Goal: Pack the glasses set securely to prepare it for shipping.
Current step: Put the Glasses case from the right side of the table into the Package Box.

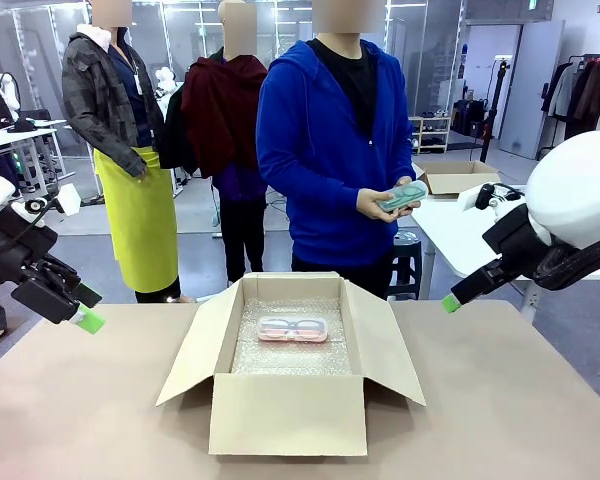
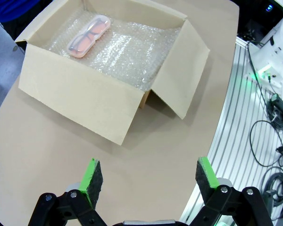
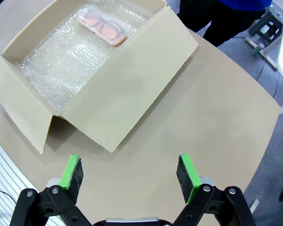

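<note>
Resting on bubble wrap (image 1: 280,362) inside the open box (image 1: 285,415) at frame centre, the pink case (image 1: 292,328) lies apart from the mint green case (image 1: 403,195) clasped in the person's hand (image 1: 378,207) at upper right, and with left gripper (image 2: 147,172) and right gripper (image 3: 130,167) both spread empty, a handover pinch could slip off its smooth lid.

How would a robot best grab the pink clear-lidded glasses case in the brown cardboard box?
Probably from above, pinching the pink clear-lidded glasses case across its narrow middle: it lies flat on bubble wrap, and the walls of the cardboard box block sideways approach.
</note>
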### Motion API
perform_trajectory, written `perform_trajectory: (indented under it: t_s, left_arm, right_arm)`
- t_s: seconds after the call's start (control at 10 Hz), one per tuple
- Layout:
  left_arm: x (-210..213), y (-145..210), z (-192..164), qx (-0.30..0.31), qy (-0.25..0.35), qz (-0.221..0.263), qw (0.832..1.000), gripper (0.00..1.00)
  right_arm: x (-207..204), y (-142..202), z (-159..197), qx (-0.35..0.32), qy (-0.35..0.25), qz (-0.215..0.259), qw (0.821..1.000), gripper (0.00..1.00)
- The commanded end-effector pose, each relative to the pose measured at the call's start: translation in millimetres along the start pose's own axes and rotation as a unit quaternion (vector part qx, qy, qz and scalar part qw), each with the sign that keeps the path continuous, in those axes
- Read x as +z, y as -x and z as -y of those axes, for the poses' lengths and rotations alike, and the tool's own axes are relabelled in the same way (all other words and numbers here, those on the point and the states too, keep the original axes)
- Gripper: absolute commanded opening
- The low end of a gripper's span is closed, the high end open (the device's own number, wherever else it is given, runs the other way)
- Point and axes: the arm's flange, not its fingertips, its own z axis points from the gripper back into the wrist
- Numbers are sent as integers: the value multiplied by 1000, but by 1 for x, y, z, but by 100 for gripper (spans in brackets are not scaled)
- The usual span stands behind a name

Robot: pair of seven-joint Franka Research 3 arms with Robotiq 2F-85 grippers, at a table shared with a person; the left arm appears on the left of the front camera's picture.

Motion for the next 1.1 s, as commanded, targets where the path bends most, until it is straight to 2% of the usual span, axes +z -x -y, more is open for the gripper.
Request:
perform_trajectory:
  t_s: [0.0,1.0]
  left_arm:
    - [3,0,-1,-9,11,7,1000,100]
    - [3,0,-1,-9,11,7,1000,100]
  right_arm:
    - [0,0,0,0,0,0,1000,100]
    - [0,0,0,0,0,0,1000,100]
